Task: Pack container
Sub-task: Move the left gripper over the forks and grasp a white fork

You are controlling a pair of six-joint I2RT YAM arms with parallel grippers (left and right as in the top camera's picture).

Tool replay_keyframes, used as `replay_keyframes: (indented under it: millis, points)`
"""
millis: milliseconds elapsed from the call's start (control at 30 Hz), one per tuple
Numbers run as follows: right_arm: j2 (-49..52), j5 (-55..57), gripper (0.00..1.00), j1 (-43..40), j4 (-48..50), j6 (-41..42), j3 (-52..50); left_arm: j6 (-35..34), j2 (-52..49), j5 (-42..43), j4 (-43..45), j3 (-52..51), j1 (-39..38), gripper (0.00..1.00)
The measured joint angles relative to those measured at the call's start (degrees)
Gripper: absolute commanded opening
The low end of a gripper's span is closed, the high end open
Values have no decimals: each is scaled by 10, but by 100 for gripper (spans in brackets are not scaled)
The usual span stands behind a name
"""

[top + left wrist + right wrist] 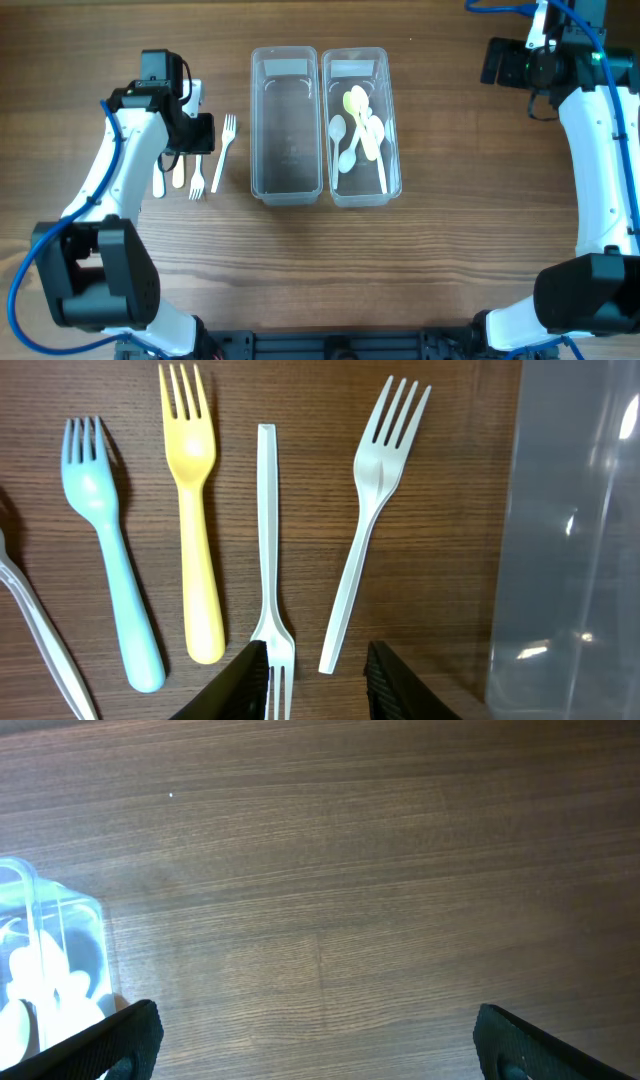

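Several plastic forks lie on the table left of two clear containers. In the left wrist view they are a blue fork (105, 560), a yellow fork (190, 500), a white fork (267, 530) with its tines toward the jaws, and another white fork (370, 510). My left gripper (318, 685) is open just above them, its left finger over the tines of the reversed white fork; it also shows in the overhead view (195, 130). The left container (286, 125) is empty. The right container (360, 125) holds several spoons. My right gripper (320, 1045) is open wide over bare wood.
A clear fork (30, 630) lies at the far left of the left wrist view. The left container's wall (570, 540) stands close to the right of the forks. The spoon container's corner (50, 970) shows at the left of the right wrist view.
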State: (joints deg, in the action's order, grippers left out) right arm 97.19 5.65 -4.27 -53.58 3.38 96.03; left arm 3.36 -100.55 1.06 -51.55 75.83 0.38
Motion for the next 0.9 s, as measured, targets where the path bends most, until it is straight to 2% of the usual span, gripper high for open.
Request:
replay_keyframes:
  millis: [233, 433, 567, 900]
  points:
    - [0, 0, 100, 0, 0, 0, 0, 0, -73, -7, 12, 1, 0, 29]
    - [0, 0, 100, 0, 0, 0, 0, 0, -125, -21, 30, 1, 0, 35]
    - [0, 0, 100, 0, 0, 0, 0, 1, -129, -30, 37, 1, 4, 46]
    - [0, 0, 100, 0, 0, 0, 0, 0, -129, -42, 43, 1, 12, 46]
